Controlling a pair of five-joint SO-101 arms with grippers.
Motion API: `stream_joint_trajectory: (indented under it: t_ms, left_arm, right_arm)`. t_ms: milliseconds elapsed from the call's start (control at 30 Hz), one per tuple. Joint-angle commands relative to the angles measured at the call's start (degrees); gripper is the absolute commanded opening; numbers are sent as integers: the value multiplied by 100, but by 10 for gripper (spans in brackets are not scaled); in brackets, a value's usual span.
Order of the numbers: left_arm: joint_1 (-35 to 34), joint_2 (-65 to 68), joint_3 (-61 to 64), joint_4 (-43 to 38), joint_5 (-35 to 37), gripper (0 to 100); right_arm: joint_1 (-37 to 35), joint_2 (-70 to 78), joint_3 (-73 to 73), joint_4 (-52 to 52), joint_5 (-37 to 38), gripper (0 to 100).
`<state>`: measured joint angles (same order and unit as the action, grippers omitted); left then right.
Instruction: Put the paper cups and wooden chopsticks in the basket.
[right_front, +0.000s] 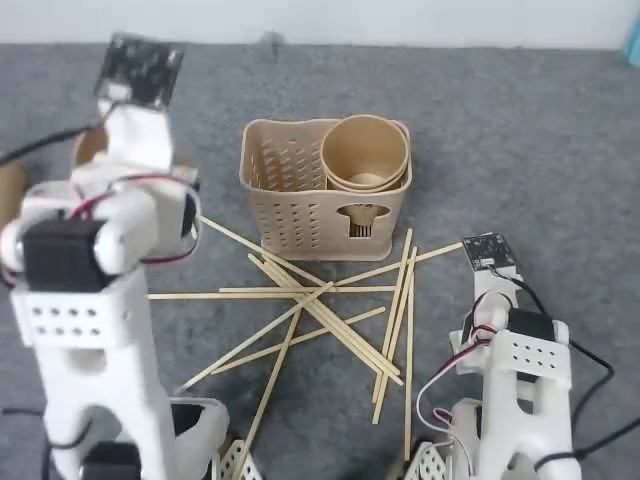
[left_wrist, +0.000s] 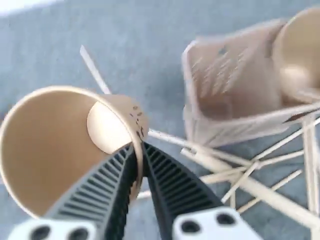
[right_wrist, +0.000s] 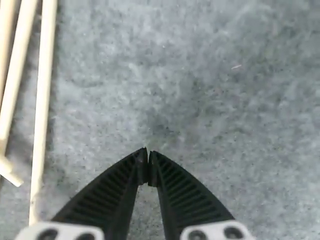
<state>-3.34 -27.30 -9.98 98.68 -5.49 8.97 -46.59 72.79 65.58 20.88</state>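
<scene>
My left gripper (left_wrist: 137, 150) is shut on the rim of a tan paper cup (left_wrist: 55, 145), lifted above the grey mat with its mouth toward the camera. In the high view a bit of that cup (right_front: 88, 146) peeks out behind the left arm (right_front: 110, 230), left of the beige basket (right_front: 300, 215). The basket (left_wrist: 225, 95) holds nested paper cups (right_front: 365, 152) in its right end. Several wooden chopsticks (right_front: 320, 310) lie crossed on the mat in front of the basket. My right gripper (right_wrist: 147, 159) is shut on nothing, low over bare mat, beside chopsticks (right_wrist: 42, 100).
Another tan cup edge (right_front: 10, 190) shows at the far left border. The right arm's base (right_front: 515, 390) stands at the near right. Cables trail beside both arms. Grey mat extends right of the basket.
</scene>
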Motion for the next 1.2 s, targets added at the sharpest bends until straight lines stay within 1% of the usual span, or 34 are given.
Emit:
stream_joint_trajectory:
  t_ms: [0, 133, 367, 533, 833, 1000, 1067, 1167]
  left_arm:
    - [484, 343, -1130, 185, 141, 12]
    - [976, 607, -2000, 176, 141, 12]
    - [1864, 695, -3231, 176, 141, 12]
    - [2523, 712, -3407, 18, 132, 12]
    - [3235, 712, -2554, -826, 88, 12]
    - [3349, 712, -1666, -1389, -185, 12]
    - [3341, 712, -1253, -1697, -229, 12]
    - [3349, 712, -787, -1934, -229, 12]
  right_arm:
    - [66, -127, -9, -92, -79, 8]
    - [57, -127, -9, -92, -70, 8]
    - [48, -119, 0, -145, -88, 8]
    - [48, -119, 9, -145, -97, 8]
    - [48, -119, 9, -136, -70, 8]
    - [48, -119, 9, -136, -62, 8]
    - [48, -119, 9, -136, -62, 8]
    - [48, -119, 9, -136, -62, 8]
